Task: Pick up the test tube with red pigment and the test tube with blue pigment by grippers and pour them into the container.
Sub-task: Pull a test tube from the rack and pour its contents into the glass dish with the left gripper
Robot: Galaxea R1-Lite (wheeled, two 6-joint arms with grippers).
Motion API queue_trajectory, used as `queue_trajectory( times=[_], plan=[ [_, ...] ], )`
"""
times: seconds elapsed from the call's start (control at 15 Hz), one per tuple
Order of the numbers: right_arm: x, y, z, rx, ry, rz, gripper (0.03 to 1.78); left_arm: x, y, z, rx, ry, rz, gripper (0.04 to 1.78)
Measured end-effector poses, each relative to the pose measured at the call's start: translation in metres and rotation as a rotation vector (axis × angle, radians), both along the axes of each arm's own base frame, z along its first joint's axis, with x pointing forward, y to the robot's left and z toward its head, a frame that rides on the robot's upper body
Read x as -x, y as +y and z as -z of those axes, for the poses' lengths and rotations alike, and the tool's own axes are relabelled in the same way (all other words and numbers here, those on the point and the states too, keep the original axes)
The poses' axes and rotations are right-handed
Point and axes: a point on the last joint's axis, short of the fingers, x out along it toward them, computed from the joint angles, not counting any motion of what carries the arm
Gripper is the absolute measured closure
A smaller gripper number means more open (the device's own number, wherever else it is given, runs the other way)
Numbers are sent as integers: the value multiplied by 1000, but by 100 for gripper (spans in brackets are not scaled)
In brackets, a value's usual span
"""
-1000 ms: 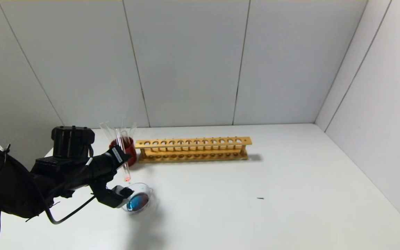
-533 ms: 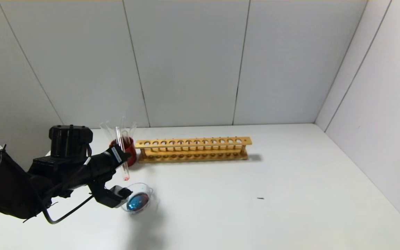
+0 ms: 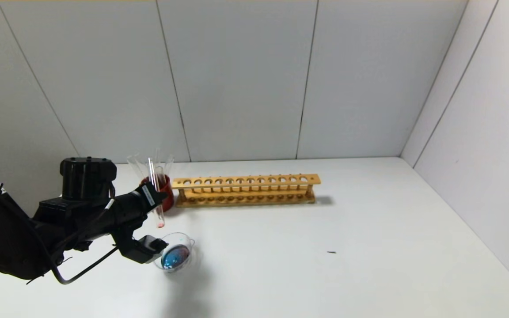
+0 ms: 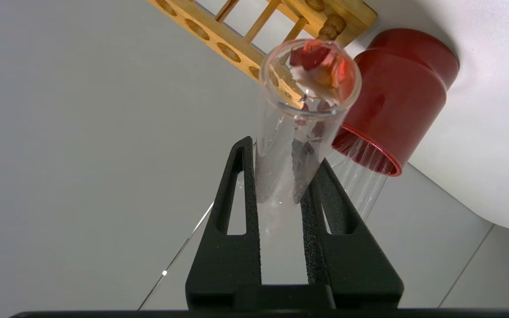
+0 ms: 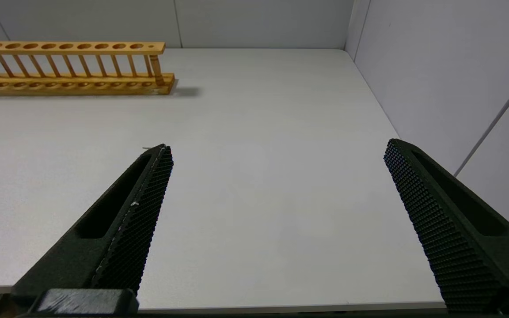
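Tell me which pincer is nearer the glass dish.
Left. The left pincer, shut on the test tube with red pigment, hangs just above the container. The right pincer is open over bare table, off at the right.

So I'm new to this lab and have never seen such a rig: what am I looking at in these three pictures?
It is a two-armed robot filmed by three cameras: one on its head, one on each wrist. The left pincer is shut on a test tube with red pigment, held nearly upright above a small glass dish that has blue liquid in it. Behind stand a dark red cup of clear tubes and a wooden tube rack. The right pincer hangs open over the bare white table.
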Motion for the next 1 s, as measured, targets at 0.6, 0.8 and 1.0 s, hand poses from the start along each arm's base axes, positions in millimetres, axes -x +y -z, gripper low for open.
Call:
queue_trajectory(
  times=[0.6,0.8,1.0],
  plan=[
    [0,0,0,0,0,0,6,1,-5,-7,-10,-51,22,150],
    [0,0,0,0,0,0,6,3,-5,-8,-10,-54,23,150],
    [0,0,0,0,0,0,6,3,-5,-10,-9,-58,22,150]
  ],
)
